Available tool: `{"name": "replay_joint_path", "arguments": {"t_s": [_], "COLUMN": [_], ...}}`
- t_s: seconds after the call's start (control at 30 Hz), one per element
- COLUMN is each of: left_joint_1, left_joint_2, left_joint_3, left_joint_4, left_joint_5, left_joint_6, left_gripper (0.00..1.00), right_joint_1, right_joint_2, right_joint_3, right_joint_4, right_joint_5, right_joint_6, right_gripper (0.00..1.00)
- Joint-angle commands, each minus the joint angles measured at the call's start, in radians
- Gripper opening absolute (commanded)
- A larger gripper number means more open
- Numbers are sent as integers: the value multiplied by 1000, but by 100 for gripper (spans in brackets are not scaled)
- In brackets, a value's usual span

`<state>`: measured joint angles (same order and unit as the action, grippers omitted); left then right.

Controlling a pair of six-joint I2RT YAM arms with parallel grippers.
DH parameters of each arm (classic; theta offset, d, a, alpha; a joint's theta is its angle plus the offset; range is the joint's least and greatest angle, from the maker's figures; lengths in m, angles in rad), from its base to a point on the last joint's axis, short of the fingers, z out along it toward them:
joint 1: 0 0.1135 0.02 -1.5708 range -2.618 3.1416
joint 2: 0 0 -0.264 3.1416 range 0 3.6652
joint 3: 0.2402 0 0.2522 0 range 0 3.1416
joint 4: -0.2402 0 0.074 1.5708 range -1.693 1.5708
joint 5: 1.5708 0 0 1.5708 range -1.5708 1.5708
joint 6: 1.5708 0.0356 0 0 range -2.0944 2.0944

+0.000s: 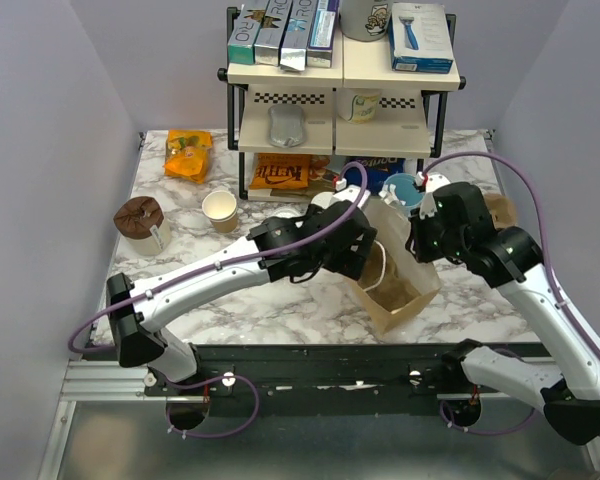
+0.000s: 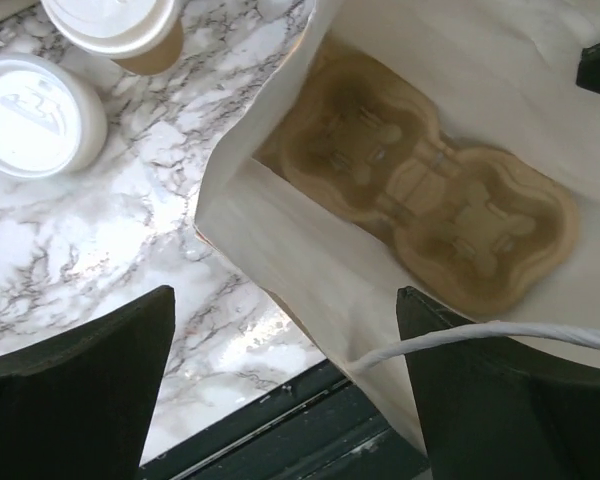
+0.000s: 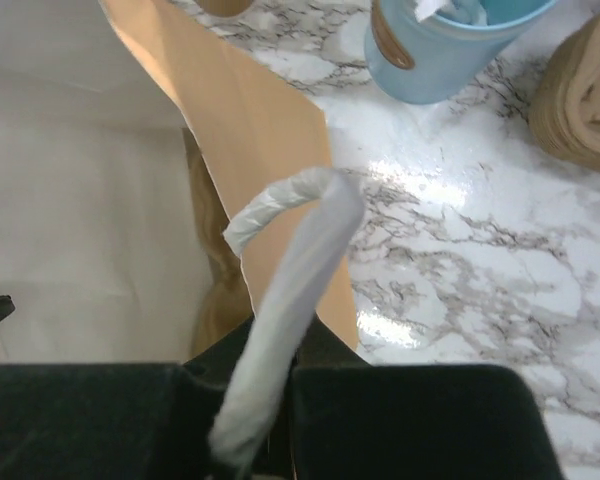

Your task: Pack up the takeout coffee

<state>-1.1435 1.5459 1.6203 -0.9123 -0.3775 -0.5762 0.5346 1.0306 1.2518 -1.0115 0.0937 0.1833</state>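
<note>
The takeout coffee (image 2: 120, 25), a tan paper cup with a white lid, stands on the marble at the top left of the left wrist view. A second white-lidded cup (image 2: 35, 115) sits beside it. The brown paper bag (image 1: 400, 270) stands open in the middle, with a moulded cup carrier (image 2: 430, 190) lying at its bottom. My left gripper (image 2: 285, 295) hangs open over the bag's near wall, holding nothing; in the top view the left gripper (image 1: 363, 250) is at the bag's left edge. My right gripper (image 3: 280, 350) is shut on the rim of the bag's right wall.
A light-blue cup (image 1: 400, 190) and a stack of brown carriers (image 3: 585, 90) stand right of the bag. An unlidded tan cup (image 1: 220, 210), a brown-topped cup (image 1: 140, 220) and an orange snack bag (image 1: 188, 155) are on the left. A shelf rack (image 1: 340, 100) fills the back.
</note>
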Motion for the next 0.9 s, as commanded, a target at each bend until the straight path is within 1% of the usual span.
{"name": "replay_joint_path", "arguments": {"t_s": [0.0, 0.03, 0.07, 0.1, 0.13, 0.17, 0.2, 0.23, 0.27, 0.37, 0.57, 0.63, 0.7, 0.73, 0.77, 0.8, 0.87], "left_joint_1": [25, 28, 34, 34, 36, 37, 37, 36, 36, 37, 37, 37, 39, 39, 37, 39, 39], "left_joint_2": [-127, -154, -183, -249, -283, -317, -379, -407, -429, -492, -619, -685, -734, -785, -814, -873, -938], "left_joint_3": [-98, -127, -188, -223, -258, -328, -361, -387, -423, -474, -594, -626, -669, -680, -689, -704, -718], "left_joint_4": [188, 222, 292, 331, 372, 451, 481, 499, 507, 487, 477, 483, 481, 475, 471, 454, 448], "left_joint_5": [135, 164, 181, 210, 259, 285, 304, 308, 301, 313, 313, 301, 281, 267, 256, 246, 249], "left_joint_6": [-14, -13, -10, 2, 22, 33, 44, 48, 49, 52, 46, 33, 23, 22, 16, 9, 6], "left_gripper": [99, 99, 99, 99, 99, 99, 99, 99, 99, 99, 99, 99, 99, 99, 99, 99, 99], "right_joint_1": [-7, -7, -7, -7, -5, -4, -1, 5, 28, 91, 172, 203, 275, 304, 356, 381, 438], "right_joint_2": [-70, -75, -84, -90, -98, -105, -124, -138, -151, -182, -178, -175, -182, -187, -193, -193, -187], "right_joint_3": [-71, -74, -78, -81, -86, -97, -106, -118, -126, -143, -167, -172, -198, -209, -227, -233, -235], "right_joint_4": [143, 148, 154, 159, 166, 188, 203, 224, 258, 300, 327, 338, 373, 387, 405, 410, 406], "right_joint_5": [-136, -159, -196, -207, -206, -218, -235, -248, -277, -288, -249, -230, -213, -209, -195, -180, -129], "right_joint_6": [-54, -79, -94, -108, -111, -116, -128, -131, -139, -173, -251, -280, -307, -327, -335, -340, -340], "right_gripper": [12, 12, 12, 12, 12, 12, 11, 11, 11, 10, 10, 10, 10, 10, 11, 10, 10]}}
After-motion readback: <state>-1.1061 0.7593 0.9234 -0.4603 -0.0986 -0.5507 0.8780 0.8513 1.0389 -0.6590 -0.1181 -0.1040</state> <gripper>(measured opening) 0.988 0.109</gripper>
